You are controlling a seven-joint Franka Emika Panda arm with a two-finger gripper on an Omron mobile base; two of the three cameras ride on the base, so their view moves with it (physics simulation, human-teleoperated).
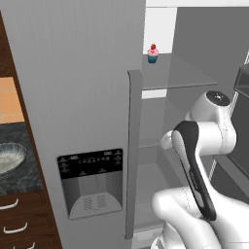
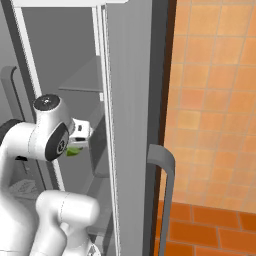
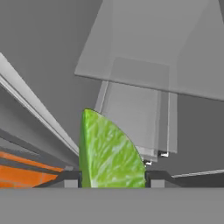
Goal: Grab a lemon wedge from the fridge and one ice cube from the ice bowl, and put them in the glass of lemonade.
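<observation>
In the hand view, the lemon wedge [image 3: 109, 153], bright yellow-green and pointed at the top, stands between the two dark fingertips [image 3: 70, 178]. My gripper [image 3: 111, 178] is shut on it. The right base view shows the hand inside the open fridge [image 2: 131, 100], with a bit of the green lemon wedge [image 2: 74, 151] under the gripper [image 2: 79, 144]. The fridge's left door [image 1: 73, 87] is closed and carries the black dispenser panel [image 1: 91, 182]. The ice bowl [image 1: 9, 158] sits on the dark counter at far left. The glass of lemonade is out of view.
A pink-topped cupcake [image 1: 152, 53] stands on an upper glass shelf [image 1: 180, 73] inside the fridge. The open right door [image 2: 131, 165] with its long handle [image 2: 164, 170] stands close to the hand's right. Orange tiled wall [image 2: 215, 100] lies beyond. Wooden drawers [image 1: 19, 223] are below the counter.
</observation>
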